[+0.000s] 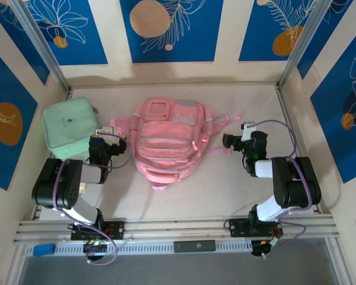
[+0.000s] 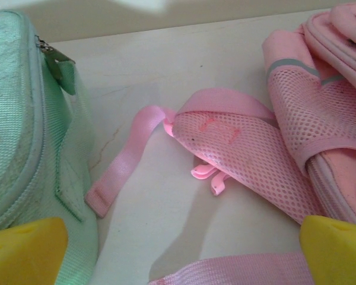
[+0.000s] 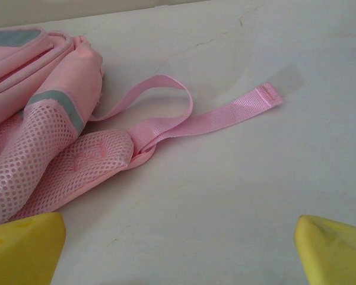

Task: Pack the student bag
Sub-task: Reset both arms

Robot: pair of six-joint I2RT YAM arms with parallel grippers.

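Note:
The pink student bag [image 1: 166,142] lies flat in the middle of the table, clear front pouches toward the back wall. Its mesh shoulder strap [image 2: 249,160] and a loose webbing end [image 2: 121,166] spread out ahead of my left gripper [image 2: 184,252], which stands open over a pink webbing strap between the bag and the mint case. On the bag's right, my right gripper [image 3: 181,249] is open too, nothing between its yellow fingertips [image 3: 24,246]; the other mesh strap [image 3: 59,169] and its webbing tail [image 3: 225,116] lie just in front of it.
A mint green square zip case [image 1: 68,127] sits at the left, close against my left gripper [image 1: 107,145]; its side [image 2: 24,130] nearly touches the left fingertip. Frame walls close the table in at left, right and back. Bare table lies right of the bag.

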